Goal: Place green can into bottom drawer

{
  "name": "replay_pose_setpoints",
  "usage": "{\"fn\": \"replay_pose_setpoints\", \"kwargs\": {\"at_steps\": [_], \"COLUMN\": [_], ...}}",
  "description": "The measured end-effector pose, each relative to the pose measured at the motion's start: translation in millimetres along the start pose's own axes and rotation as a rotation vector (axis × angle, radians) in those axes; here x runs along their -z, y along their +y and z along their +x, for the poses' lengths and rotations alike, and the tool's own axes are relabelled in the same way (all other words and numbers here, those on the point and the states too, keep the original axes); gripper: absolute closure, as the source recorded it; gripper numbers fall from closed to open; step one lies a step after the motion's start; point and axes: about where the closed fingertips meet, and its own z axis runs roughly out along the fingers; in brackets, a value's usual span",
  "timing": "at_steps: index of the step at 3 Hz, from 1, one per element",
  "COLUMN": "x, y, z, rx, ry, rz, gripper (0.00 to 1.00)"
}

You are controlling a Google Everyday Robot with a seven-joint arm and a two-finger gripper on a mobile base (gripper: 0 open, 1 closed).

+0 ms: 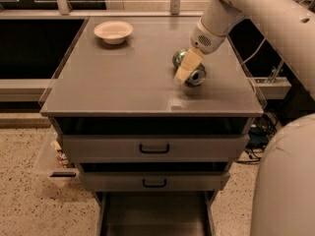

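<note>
The green can (197, 75) lies on the cabinet top (133, 77) at two o'clock. The gripper (186, 67) is at it; I cannot tell if it grips. The bottom drawer (153, 218), at six o'clock, is open.

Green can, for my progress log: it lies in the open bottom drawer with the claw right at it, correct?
No. The camera view shows the green can on the cabinet top, not in the open bottom drawer; the claw is right at it.
</note>
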Motion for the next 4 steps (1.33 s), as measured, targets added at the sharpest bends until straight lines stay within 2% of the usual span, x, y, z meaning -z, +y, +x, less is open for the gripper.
{"fn": "replay_pose_setpoints", "kwargs": {"at_steps": [1, 2, 4], "x": [-24.7, -40.8, -42.5], "y": [-0.7, -2.6, -2.9], "z": [-7.9, -8.0, -8.7], "rx": [-0.028, -0.045, -0.045], "ry": [-0.002, 0.001, 0.002], "rz": [-0.036, -0.005, -0.003], "gripper": [0.00, 0.18, 0.64]}}
